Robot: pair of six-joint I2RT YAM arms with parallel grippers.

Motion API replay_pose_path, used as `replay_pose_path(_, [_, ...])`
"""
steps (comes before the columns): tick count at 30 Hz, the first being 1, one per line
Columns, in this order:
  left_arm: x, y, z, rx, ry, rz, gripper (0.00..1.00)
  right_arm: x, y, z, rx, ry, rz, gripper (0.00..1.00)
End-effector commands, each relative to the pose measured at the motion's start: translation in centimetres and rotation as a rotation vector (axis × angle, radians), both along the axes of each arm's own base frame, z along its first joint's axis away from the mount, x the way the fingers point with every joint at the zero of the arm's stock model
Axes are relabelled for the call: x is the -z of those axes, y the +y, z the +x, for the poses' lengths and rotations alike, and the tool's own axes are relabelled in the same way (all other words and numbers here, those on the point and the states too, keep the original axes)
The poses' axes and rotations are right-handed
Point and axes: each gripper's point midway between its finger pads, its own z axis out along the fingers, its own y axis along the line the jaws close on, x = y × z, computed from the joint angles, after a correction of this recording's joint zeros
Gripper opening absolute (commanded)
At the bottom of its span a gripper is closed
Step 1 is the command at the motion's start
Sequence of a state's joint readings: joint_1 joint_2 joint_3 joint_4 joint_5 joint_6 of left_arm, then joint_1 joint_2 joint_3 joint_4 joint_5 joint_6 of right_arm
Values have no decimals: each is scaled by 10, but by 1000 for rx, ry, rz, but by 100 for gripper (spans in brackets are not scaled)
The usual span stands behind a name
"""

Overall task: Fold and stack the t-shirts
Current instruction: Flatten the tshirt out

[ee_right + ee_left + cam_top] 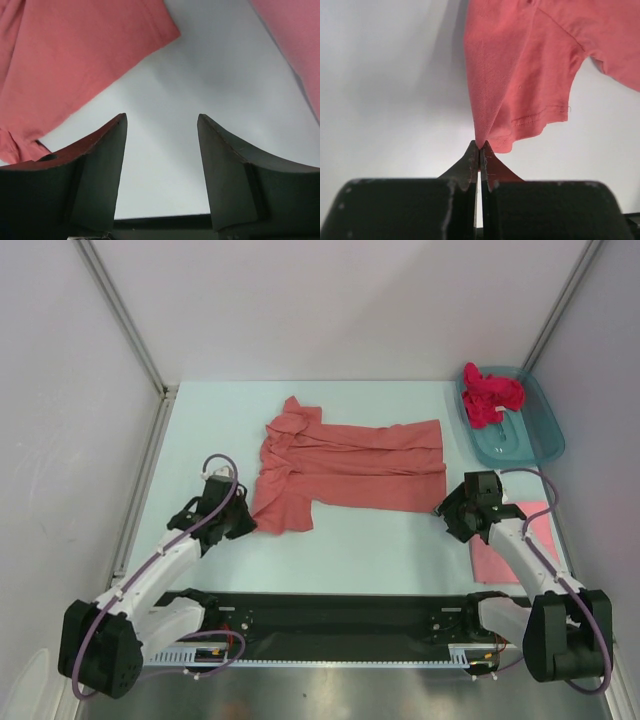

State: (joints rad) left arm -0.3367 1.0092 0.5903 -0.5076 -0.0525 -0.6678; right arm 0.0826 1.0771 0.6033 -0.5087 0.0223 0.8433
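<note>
The left gripper (480, 146) pinched a sleeve corner of the coral shirt (350, 465) on the table (380, 540), the right gripper (161, 122) gaped empty by the hem — folding looked to be starting, and I guessed it must grab there next.

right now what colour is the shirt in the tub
The shirt is bright magenta, seen best in top external view.

The right gripper (161, 117) stood with its two dark fingers apart, and only bare white table (200, 75) showed between them. A coral shirt (75, 60) filled the upper left, one corner pointing toward the top middle and its lower edge running down behind the left finger. A paler pink shirt (295, 45) crossed the upper right corner, apart from the fingers.
</note>
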Motion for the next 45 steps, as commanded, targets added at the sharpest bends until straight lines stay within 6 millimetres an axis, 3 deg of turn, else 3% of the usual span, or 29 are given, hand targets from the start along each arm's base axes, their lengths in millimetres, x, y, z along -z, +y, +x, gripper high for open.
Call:
replay_pose_path(1, [-7, -5, -8, -9, -20, -67, 0, 3, -7, 15, 157, -37, 34, 62])
replay_pose_path(7, [-16, -9, -13, 13, -73, -110, 0, 17, -22, 24, 287, -62, 7, 61])
replay_pose_path(14, [-20, -15, -19, 29, -98, -165, 0, 28, -23, 39, 350, -54, 21, 54])
replay_pose_path(24, [-45, -21, -17, 38, -170, -223, 0, 46, -21, 42, 472, -18, 35, 54])
replay_pose_path(29, [-53, -23, -17, 41, -188, -237, 1, 65, -16, 36, 526, 45, 47, 51])
replay_pose_path(32, [-60, -22, -16, 39, -207, -240, 0, 74, -17, 29, 578, 75, 49, 42])
replay_pose_path(33, [-64, -22, -16, 41, -214, -241, 0, 73, -19, 28, 600, 71, 44, 28])
replay_pose_path(34, [-67, -22, -16, 41, -221, -241, 0, 73, -21, 28, 608, 59, 36, 21])
replay_pose_path(36, [-74, -21, -15, 43, -238, -241, 0, 66, -20, 32, 590, 19, 43, 0])
replay_pose_path(41, [-101, -18, -6, 32, -323, -241, 0, 34, -17, 50, 471, -45, -9, 0])
replay_pose_path(45, [-147, -18, 14, 15, -448, -264, 0, -32, -17, 78, 339, -208, -79, 0])
